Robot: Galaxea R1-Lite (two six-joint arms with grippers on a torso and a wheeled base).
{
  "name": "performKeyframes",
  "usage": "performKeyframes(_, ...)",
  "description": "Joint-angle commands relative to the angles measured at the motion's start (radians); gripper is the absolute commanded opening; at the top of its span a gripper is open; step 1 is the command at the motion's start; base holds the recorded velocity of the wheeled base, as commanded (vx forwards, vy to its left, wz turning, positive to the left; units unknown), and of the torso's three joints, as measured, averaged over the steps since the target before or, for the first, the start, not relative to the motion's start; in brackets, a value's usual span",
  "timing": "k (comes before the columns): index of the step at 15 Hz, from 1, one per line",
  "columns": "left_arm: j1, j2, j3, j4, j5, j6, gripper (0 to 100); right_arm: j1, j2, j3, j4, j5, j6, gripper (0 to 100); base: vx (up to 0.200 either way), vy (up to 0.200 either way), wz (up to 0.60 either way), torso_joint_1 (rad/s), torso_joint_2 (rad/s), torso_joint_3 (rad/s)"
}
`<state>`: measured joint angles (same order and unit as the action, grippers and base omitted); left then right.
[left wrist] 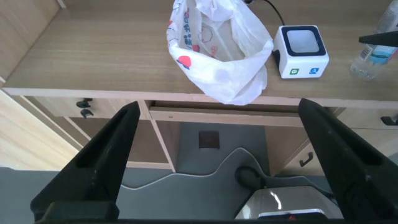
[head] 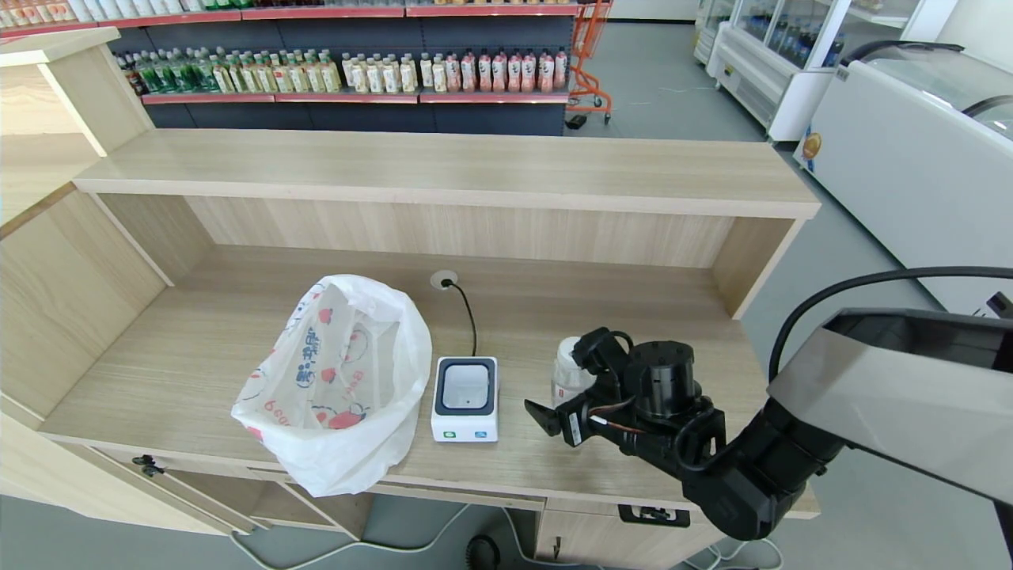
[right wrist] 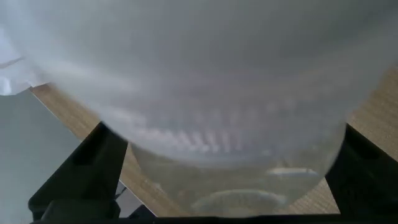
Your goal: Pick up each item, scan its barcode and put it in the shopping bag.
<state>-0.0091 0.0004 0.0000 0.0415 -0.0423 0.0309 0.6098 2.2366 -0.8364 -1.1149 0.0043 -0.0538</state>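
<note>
The clear bottle (head: 567,366) stands on the counter (head: 237,332) just right of the scanner (head: 465,396), inside the right gripper (head: 563,380); whether it is clamped, I cannot tell. The left gripper (left wrist: 219,109) is spread.

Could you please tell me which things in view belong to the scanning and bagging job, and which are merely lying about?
Part of the job:
clear bottle
barcode scanner
shopping bag
right gripper, open around the bottle

Just there:
scanner cable
drinks shelves
freezer
orange trolley
</note>
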Motion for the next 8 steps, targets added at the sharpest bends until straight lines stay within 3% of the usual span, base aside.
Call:
performKeyframes(1,0.000,0.000,0.000,0.000,0.001,0.000,100,0.001,0.021,-0.024,0.000,0.003,0.000,100,0.000,0.000,0.00,0.000,0.00,0.000)
performKeyframes(2,0.000,0.000,0.000,0.000,-0.001,0.000,100,0.001,0.023,-0.029,0.000,0.011,0.000,100,0.000,0.000,0.00,0.000,0.00,0.000)
performKeyframes(3,0.000,0.000,0.000,0.000,-0.001,0.000,100,0.001,0.021,-0.032,0.000,0.022,0.000,0,0.000,0.000,0.00,0.000,0.00,0.000)
performKeyframes(8,0.000,0.000,0.000,0.000,-0.001,0.000,100,-0.027,0.000,-0.033,0.000,0.056,0.000,0,0.000,0.000,0.00,0.000,0.00,0.000)
